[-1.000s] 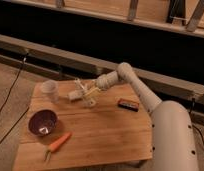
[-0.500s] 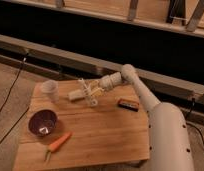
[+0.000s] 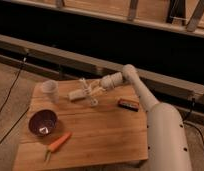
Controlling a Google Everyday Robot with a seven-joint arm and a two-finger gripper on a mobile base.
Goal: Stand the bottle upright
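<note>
Near the table's [image 3: 95, 135] far edge, the hand [image 3: 87, 93] is clenched, apparently around the bottle [image 3: 76, 93], which lies tilted just above the wood (cup [image 3: 50, 90] at the far left corner, bowl [image 3: 43, 123] and carrot [image 3: 58, 143] nearer).

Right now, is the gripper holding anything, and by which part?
The gripper, above the table's far side, is shut on the bottle, apparently around its middle; the exact hold cannot be told.
</note>
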